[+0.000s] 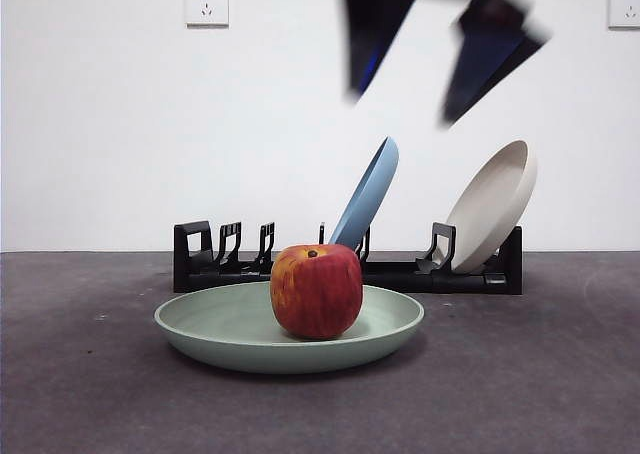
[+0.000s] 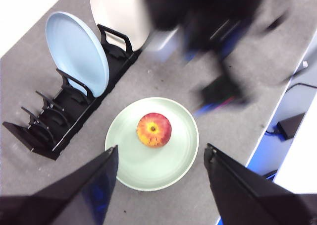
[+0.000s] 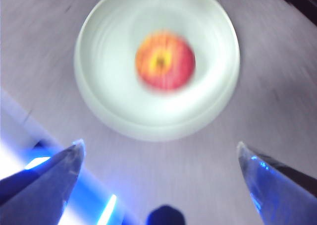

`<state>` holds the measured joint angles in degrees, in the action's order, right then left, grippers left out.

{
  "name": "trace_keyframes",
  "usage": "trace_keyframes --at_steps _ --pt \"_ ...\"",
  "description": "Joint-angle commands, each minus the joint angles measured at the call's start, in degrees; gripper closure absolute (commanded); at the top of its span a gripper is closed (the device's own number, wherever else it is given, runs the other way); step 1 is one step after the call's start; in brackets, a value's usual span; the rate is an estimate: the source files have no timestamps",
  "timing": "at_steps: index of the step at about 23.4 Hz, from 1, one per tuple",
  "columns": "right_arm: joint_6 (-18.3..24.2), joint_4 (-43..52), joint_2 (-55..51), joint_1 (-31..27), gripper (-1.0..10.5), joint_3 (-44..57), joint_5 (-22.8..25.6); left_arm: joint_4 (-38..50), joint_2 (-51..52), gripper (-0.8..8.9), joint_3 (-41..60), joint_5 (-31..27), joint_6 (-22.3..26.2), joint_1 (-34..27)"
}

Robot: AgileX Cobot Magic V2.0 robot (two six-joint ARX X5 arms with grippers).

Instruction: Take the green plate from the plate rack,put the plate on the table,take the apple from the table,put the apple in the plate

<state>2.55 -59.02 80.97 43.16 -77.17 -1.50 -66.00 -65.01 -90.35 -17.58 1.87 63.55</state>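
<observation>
The flat dark grey table (image 1: 560,374) carries everything here, and the landmark on it is the long, low black plastic plate rack (image 1: 350,264) with its upright slotted holders. A round pale blue plate (image 1: 368,192) and a round beige plate (image 1: 492,202) lean in the rack's slots; the holders at its other end stand vacant.

Just in front of the rack, lying flat on the table, is the wide, shallow, matte sage-green plate (image 1: 230,329). Inside it, near the middle and upright with its short dark stem on top, sits the large glossy red apple (image 1: 316,290) streaked with yellow-orange.

Above the rack, high and blurred in the front view, hangs the right gripper (image 1: 440,59). Its own camera looks straight down on the plate and apple with both jaws spread wide and nothing between them, so it has let go. The left gripper (image 2: 161,158) hovers well above the plate too, on the side away from the rack, jaws likewise parted and carrying nothing.

From where I stand, both halves of the job look finished: plate out of the rack and on the table, apple in the plate. I would judge that all that remains is for the arms to draw clear without brushing the leaning plates in the rack.
</observation>
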Motion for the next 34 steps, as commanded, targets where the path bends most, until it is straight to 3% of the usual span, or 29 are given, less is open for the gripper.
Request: trace_keyframes --at_steps 1,4,9,13,34 --pt "-0.8 -7.2 -7.1 0.2 4.2 0.0 -1.1 -0.4 0.0 5.22 0.0 0.0 -0.4 0.1" --pt "-2.7 -13.4 -14.8 0.2 4.2 0.0 -4.6 -1.4 0.0 5.32 0.0 0.2 -0.4 0.1" --pt "-4.4 -17.9 -23.1 0.2 7.7 0.0 -4.6 -3.8 0.0 5.58 0.0 6.0 -0.5 0.1" --pt "-4.6 -19.5 -25.7 0.2 9.5 0.0 -4.5 -4.5 0.0 8.37 0.0 7.6 -0.7 0.1" --pt "-5.6 -19.5 -27.4 0.2 9.6 0.0 -4.4 -5.1 0.0 8.17 0.0 7.2 -0.6 0.1"
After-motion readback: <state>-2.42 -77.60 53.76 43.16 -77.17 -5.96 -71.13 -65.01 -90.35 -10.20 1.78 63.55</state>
